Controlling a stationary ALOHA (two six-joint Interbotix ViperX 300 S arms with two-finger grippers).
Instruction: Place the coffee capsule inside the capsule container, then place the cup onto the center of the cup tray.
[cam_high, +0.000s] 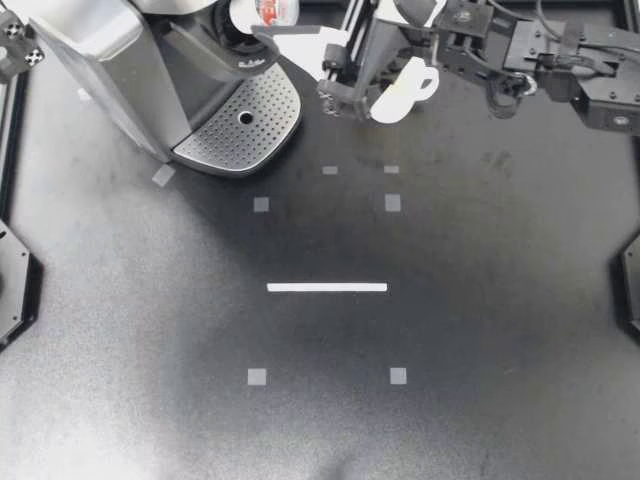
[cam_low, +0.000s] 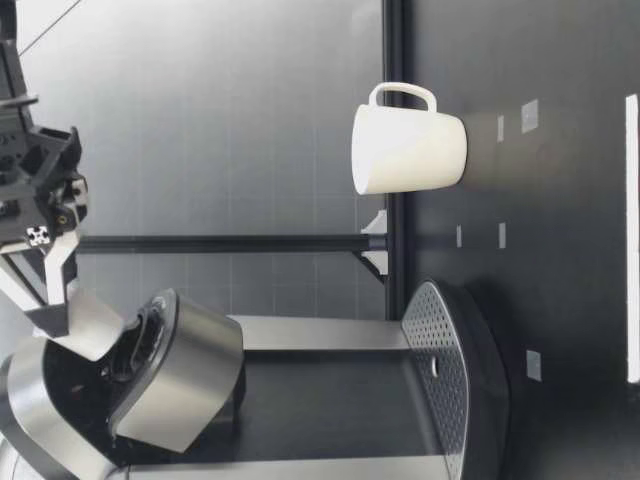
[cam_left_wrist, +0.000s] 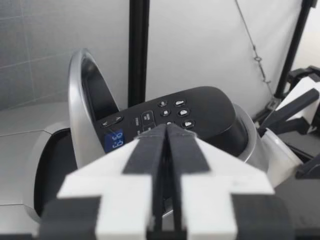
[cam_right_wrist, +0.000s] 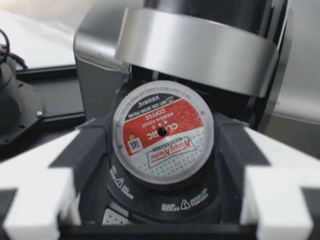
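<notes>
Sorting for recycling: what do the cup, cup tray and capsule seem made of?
Cup: likely glazed ceramic, smooth opaque white. Cup tray: silvery perforated metal by its sheen, possibly plated plastic. Capsule: lid probably printed foil, thin, flat and dimpled.

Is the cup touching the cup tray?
Apart. The top view shows dark table between the cup and the cup tray.

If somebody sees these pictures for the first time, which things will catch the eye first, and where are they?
First comes the coffee capsule with its red and white lid, gripped by my right gripper just above the open capsule holder of the coffee machine on my left side. Next comes the white cup, which stands upright and alone on the table, a little apart from the perforated drip tray.
</notes>
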